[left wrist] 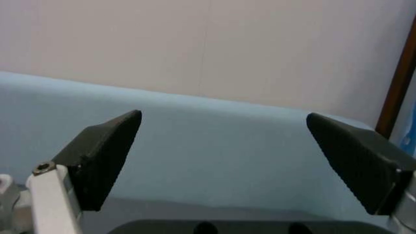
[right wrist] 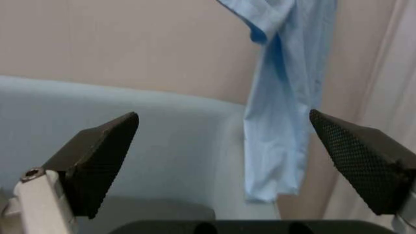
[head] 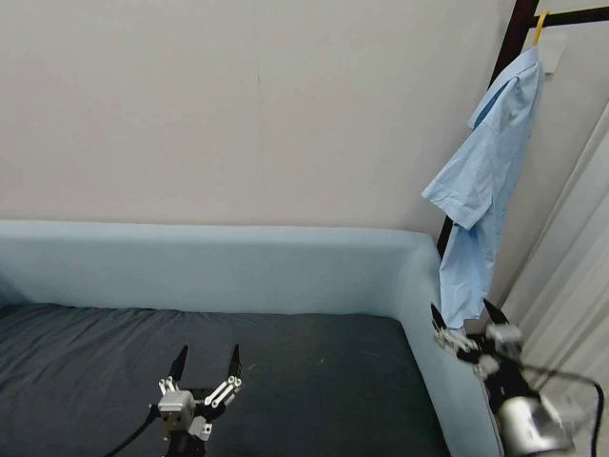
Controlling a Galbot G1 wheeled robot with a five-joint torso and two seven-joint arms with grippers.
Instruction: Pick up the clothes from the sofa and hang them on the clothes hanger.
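Light-blue sofa [head: 238, 267], dark seat cushion [head: 285, 371]; blue shirt [head: 485, 181] hangs on rack [head: 518, 19].

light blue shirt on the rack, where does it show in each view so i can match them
Head view: the light blue short-sleeved shirt hangs at the upper right, past the sofa's end, above the right gripper.
Right wrist view: it hangs straight ahead, beyond the sofa's end.
Left wrist view: a pale blue sliver beside the dark pole may be it; cannot tell.
Shared landmark: the pale blue sofa backrest.

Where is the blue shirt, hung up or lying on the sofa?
Hung up: the light blue shirt dangles from a yellow hanger, beside the sofa.
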